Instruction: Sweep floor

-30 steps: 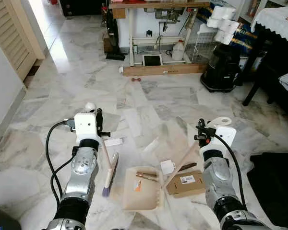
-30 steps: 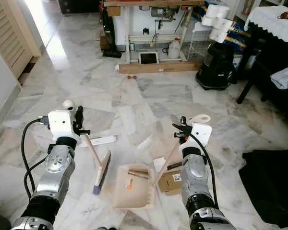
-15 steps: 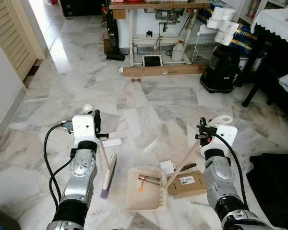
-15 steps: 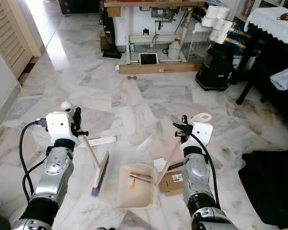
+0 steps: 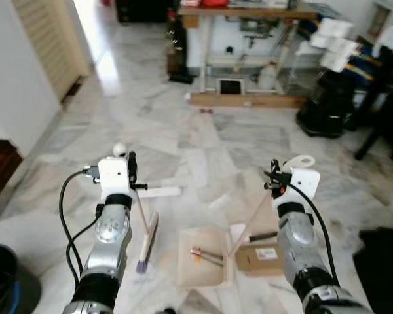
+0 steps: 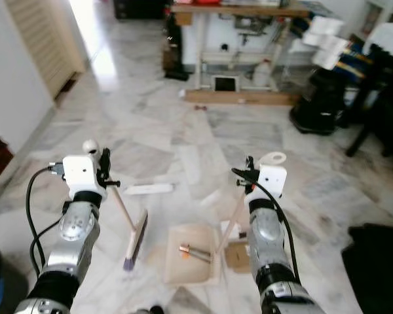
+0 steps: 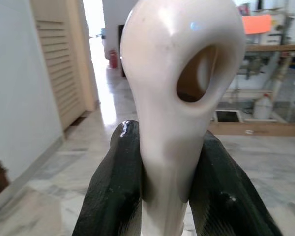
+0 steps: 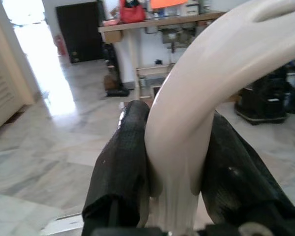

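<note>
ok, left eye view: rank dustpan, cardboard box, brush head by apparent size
1. dustpan, clearly largest.
2. cardboard box and brush head: too close to rank. The box is wider, the brush head longer and thinner; the right arm hides part of the box.

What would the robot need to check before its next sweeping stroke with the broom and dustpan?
1. Left hand shut on the broom handle: ok, both black fingers press its sides.
2. Right hand shut on the dustpan handle: ok, fingers clamp the white handle.
3. Dustpan flat on the floor: ok, as far as the head views show.
4. Broom head down at the floor, left of the dustpan: ok.
5. Litter already in the pan: ok, a small brown stick and an orange scrap lie in it.
6. Litter left outside: not ok, a cardboard box and a white strip lie on the floor.
</note>
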